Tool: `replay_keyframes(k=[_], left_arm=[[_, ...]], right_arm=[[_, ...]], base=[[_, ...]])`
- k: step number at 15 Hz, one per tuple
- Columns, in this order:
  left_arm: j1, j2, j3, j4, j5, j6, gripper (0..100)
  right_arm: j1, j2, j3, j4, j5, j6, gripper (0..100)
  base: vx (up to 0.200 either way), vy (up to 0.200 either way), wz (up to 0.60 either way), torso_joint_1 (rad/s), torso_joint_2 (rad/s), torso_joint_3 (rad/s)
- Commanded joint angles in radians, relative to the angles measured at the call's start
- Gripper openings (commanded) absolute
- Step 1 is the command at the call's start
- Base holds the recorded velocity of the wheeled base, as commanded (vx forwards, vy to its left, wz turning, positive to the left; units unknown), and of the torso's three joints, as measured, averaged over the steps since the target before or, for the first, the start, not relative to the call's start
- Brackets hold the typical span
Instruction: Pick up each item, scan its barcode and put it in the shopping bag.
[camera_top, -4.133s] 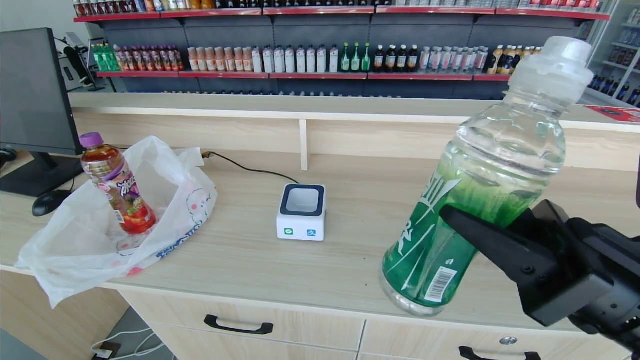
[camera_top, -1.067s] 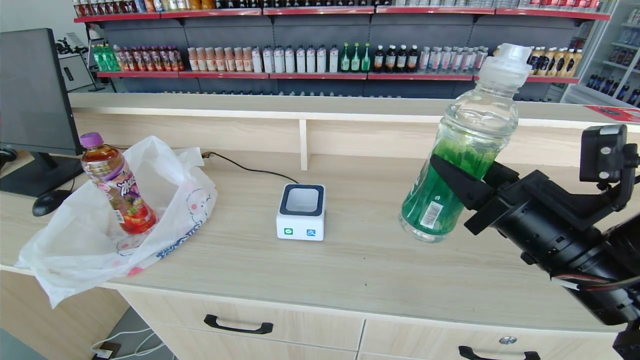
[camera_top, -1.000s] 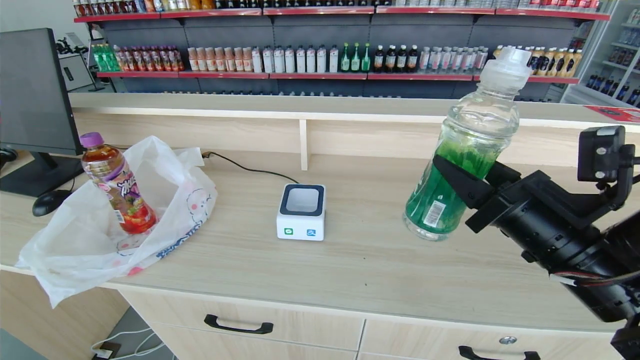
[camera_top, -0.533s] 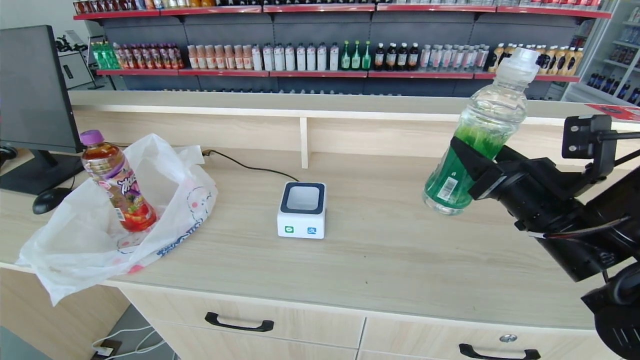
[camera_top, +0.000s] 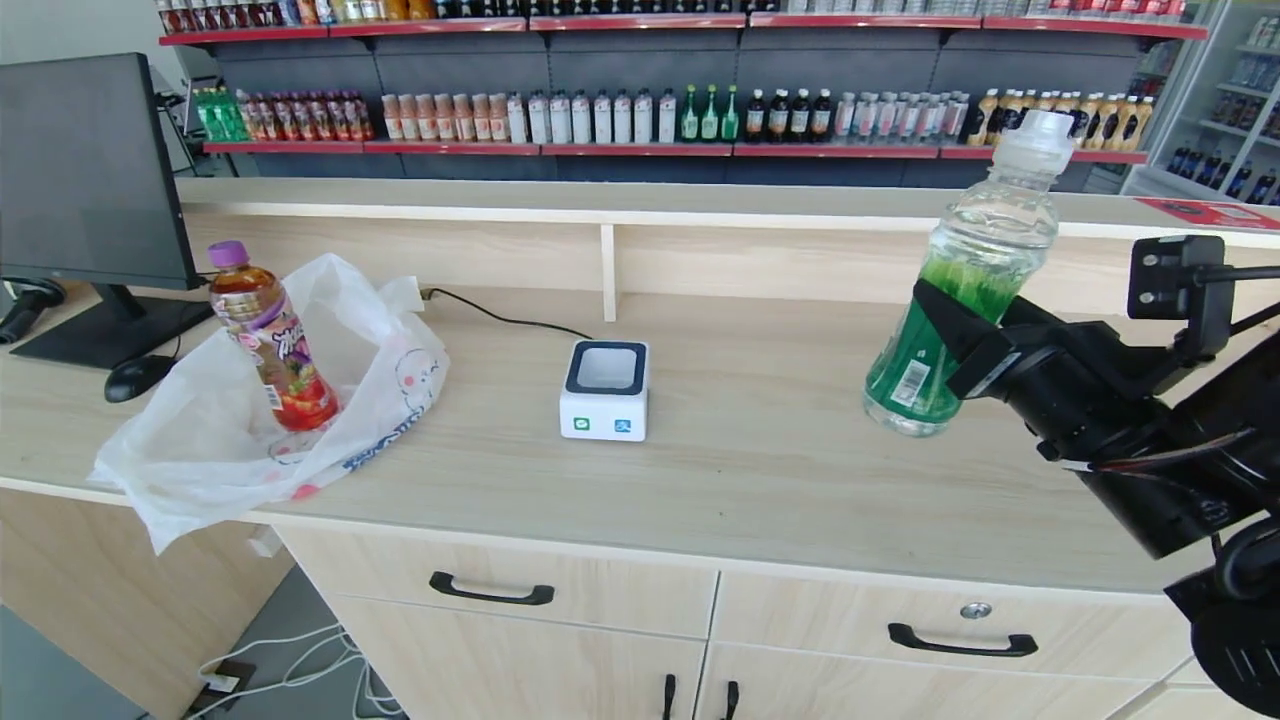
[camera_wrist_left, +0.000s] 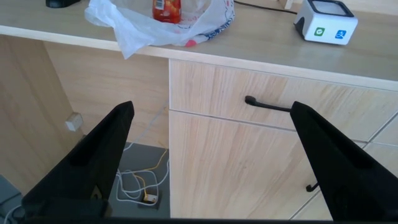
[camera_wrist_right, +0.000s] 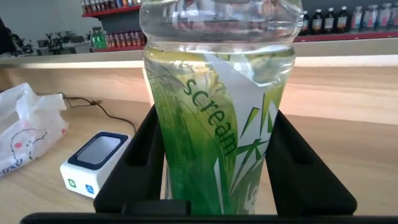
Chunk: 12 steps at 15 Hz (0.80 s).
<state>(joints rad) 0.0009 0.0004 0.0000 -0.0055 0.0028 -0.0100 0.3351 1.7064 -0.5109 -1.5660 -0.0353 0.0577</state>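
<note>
We show the right gripper (camera_top: 952, 322) clamped on the clear green-labelled plastic bottle (camera_top: 988, 232), near-upright over the surface's (camera_top: 760, 480) right end; the white box scanner (camera_top: 603, 392) lies leftward, mid-surface.

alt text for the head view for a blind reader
The right gripper holds a tilted green-labelled bottle over a wooden counter. A white scanner sits mid-counter; to its left, a purple-capped drink bottle stands in a white shopping bag.

Right arm (camera_top: 1120, 420) extended, right jaws clamped on bottle (camera_top: 985, 240), left jaws spread wide
</note>
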Motion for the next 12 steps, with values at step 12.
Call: replay_keyframes(k=[12], left_arm=[[0.001,0.001,0.000,-0.001,0.000,0.001,100]], right_arm=[[-0.005,-0.008,-0.009,-0.005,0.000,0.001,0]], base=[[0.000,0.200,0.00,0.003,0.00,0.003]])
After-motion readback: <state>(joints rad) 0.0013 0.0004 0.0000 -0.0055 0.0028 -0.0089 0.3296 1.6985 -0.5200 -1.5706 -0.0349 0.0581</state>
